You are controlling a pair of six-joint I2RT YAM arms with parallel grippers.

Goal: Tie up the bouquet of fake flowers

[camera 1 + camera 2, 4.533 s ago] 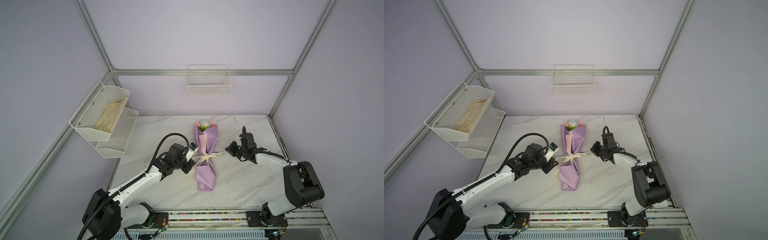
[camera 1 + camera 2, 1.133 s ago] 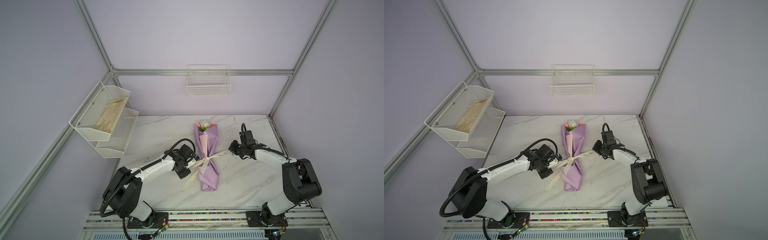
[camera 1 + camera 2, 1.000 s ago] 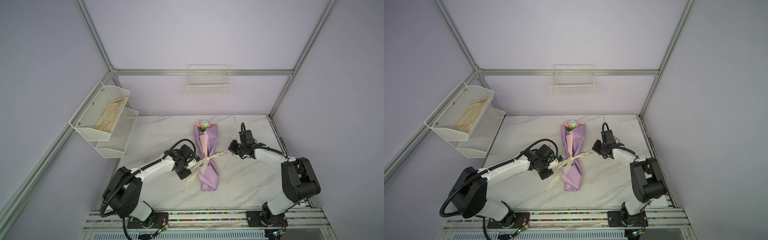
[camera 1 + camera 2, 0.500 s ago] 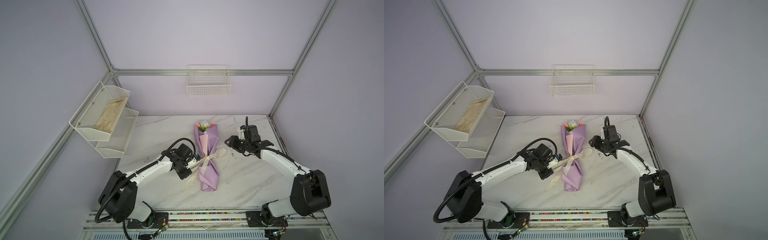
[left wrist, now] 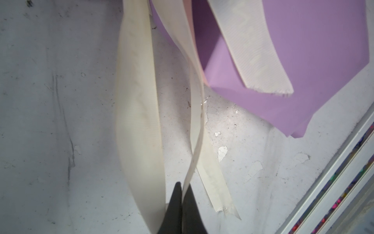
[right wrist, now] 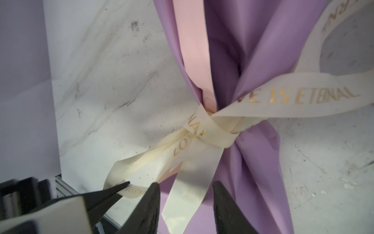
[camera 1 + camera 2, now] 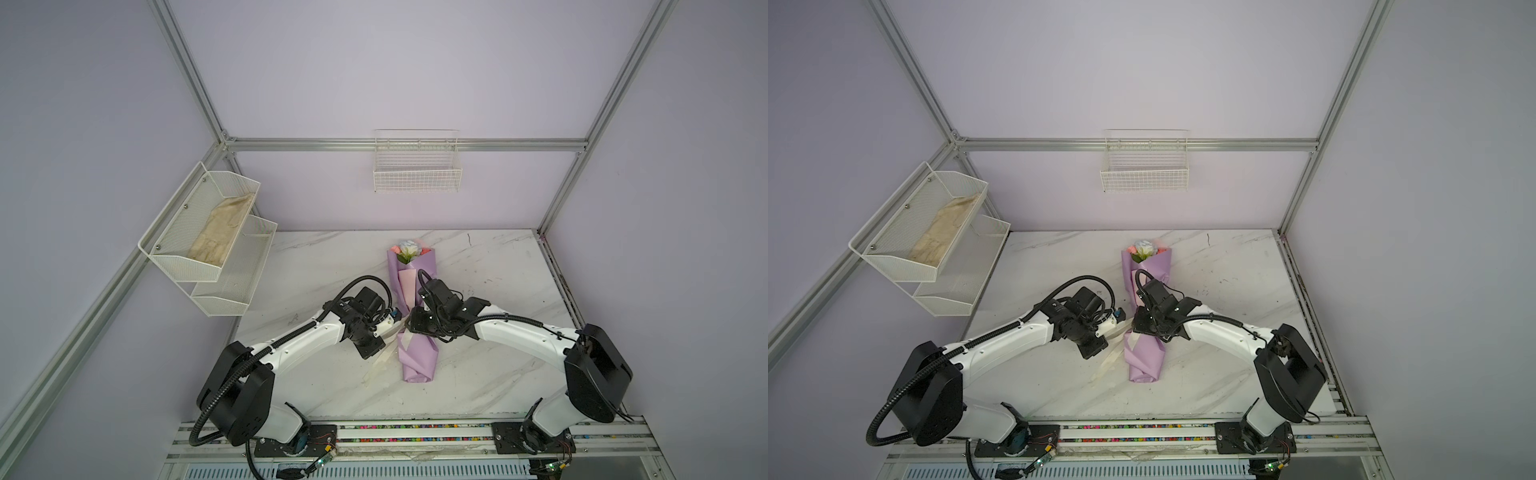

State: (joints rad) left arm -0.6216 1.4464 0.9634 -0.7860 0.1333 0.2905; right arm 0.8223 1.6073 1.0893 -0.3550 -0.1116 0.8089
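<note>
Right hand (image 6: pixel 186 183) swung in over the bouquet (image 7: pixel 417 361) on scuffed marble tabletop (image 7: pixel 490 374), half-open; left hand (image 5: pixel 181 185) pinches ribbon (image 5: pixel 137 101).

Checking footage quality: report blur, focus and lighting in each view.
Right wrist view: gold lettering on the cream fabric ribbon legible, slightly smeared. Left wrist view: white marble tabletop crisp, ribbon end over lilac wrap paper sharp too. Both top views: even light, faint shadows.

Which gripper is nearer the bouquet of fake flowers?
Right. The right gripper is open above the bouquet of fake flowers, astride the ribbon; the left gripper sits beside the bouquet, shut on the ribbon.
</note>
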